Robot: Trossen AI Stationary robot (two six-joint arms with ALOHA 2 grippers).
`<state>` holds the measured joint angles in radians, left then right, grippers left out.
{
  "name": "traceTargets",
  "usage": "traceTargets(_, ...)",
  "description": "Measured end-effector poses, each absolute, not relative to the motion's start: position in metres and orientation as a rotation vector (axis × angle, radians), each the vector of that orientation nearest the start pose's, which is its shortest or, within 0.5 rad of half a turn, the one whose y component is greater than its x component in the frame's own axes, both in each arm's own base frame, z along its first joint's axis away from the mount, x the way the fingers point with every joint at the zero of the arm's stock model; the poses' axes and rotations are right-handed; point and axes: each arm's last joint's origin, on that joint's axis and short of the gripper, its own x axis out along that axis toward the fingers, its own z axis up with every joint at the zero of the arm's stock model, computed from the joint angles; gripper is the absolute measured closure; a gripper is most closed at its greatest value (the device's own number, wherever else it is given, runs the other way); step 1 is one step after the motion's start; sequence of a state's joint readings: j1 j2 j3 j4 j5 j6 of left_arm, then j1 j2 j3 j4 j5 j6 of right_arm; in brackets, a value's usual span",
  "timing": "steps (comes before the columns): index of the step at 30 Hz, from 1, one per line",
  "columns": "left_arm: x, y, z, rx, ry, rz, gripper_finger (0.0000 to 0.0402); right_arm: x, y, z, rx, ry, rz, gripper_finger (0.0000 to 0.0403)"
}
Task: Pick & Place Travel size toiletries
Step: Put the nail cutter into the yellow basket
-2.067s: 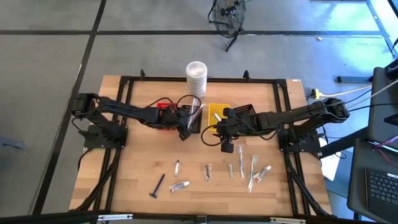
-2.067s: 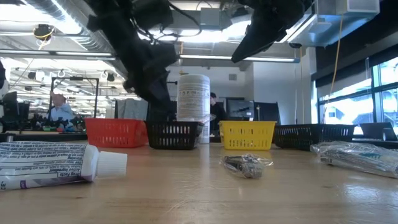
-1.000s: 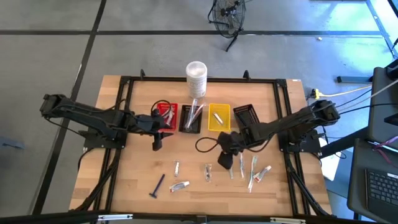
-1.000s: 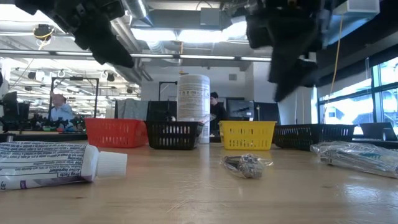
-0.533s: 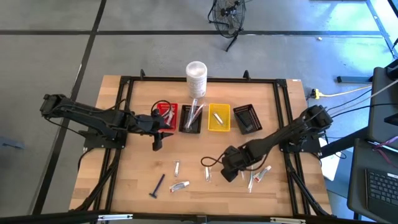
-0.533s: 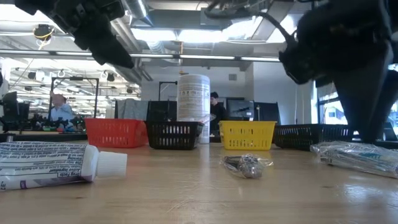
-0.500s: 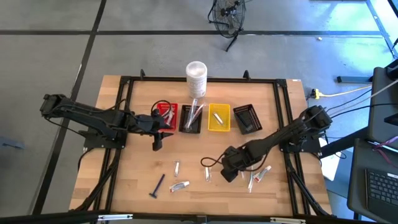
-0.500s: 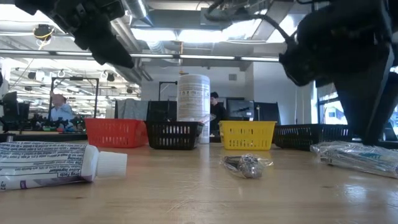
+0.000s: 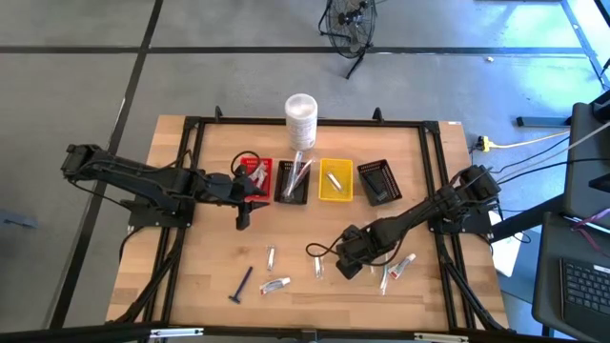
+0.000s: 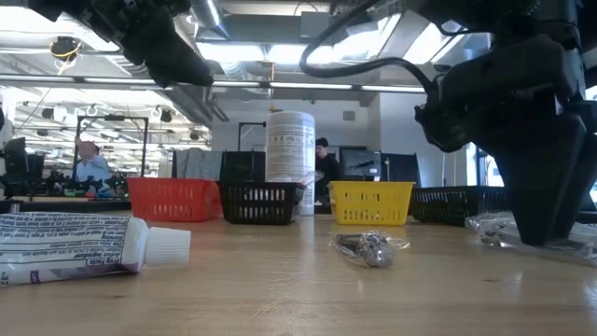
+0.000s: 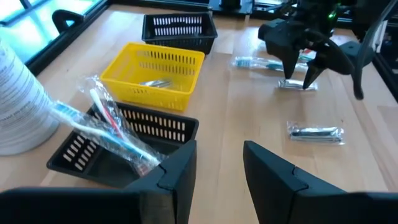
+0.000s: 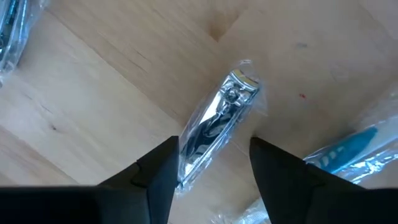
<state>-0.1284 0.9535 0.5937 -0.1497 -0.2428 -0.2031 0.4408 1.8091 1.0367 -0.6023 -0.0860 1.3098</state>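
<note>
Several toiletries lie on the table's near half: a dark razor [image 9: 241,284], a white tube [image 9: 274,284], small silvery wrapped pieces [image 9: 318,264], wrapped toothbrushes [image 9: 388,262] and another tube [image 9: 404,265]. My right gripper [image 9: 351,263] is down at the table, open. Its fingers stand on either side of a silvery nail clipper in clear wrap [image 12: 217,127], which lies flat on the wood. My left gripper [image 9: 243,214] is open and hovers in front of the red basket [image 9: 255,176]. In the low view a big tube [image 10: 84,245] and a wrapped clipper [image 10: 368,247] lie near. My right gripper comes from above, pointing down, with the wrapped clipper lying slantwise between its open fingers. The wrap's near end [image 12: 186,168] lies right beside one finger [image 12: 158,171]; whether they touch, I cannot tell.
Behind the toiletries stand four small baskets in a row: red, black [image 9: 292,181] holding wrapped toothbrushes, yellow [image 9: 335,181] holding a silvery piece, and black [image 9: 376,181]. A tall white container [image 9: 301,116] stands behind them. A black frame [image 9: 191,129] runs round the table's edge.
My right gripper has moved toward the table's near edge and down, from in front of the yellow basket to the table over the wrapped clipper.
</note>
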Motion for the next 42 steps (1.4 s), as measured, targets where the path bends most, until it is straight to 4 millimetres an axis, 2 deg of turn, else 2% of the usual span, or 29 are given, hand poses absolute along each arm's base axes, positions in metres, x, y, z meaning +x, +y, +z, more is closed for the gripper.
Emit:
traceTargets(14, 0.200, -0.019, 0.241, -0.088, 0.493, 0.160, 0.0274, 0.290, 0.138, 0.137, 0.819, 1.366, -0.487, 0.0334)
traceTargets(18, 0.200, -0.019, 0.241, -0.088, 0.494, 0.160, 0.0274, 0.293, 0.136, 0.137, 0.813, 1.338, -0.474, 0.0354)
traceTargets(22, 0.200, -0.019, 0.241, -0.088, 0.494, 0.160, 0.0274, 0.302, 0.128, 0.140, 0.776, 1.273, -0.428, 0.0358)
traceTargets(27, 0.200, -0.019, 0.241, -0.088, 0.494, 0.160, 0.0274, 0.318, 0.107, 0.150, 0.703, 1.213, -0.377, 0.0354)
traceTargets(32, 0.200, -0.019, 0.241, -0.090, 0.494, 0.161, 0.0274, 0.345, 0.076, 0.179, 0.538, 1.130, -0.342, 0.0357)
traceTargets(38, 0.200, -0.019, 0.241, -0.102, 0.498, 0.164, 0.0274, 0.357, 0.026, 0.225, 0.262, 1.131, -0.531, 0.0352)
traceTargets(42, 0.199, -0.020, 0.240, -0.116, 0.512, 0.165, 0.0274, 0.350, -0.009, 0.230, 0.202, 1.183, -0.689, 0.0354)
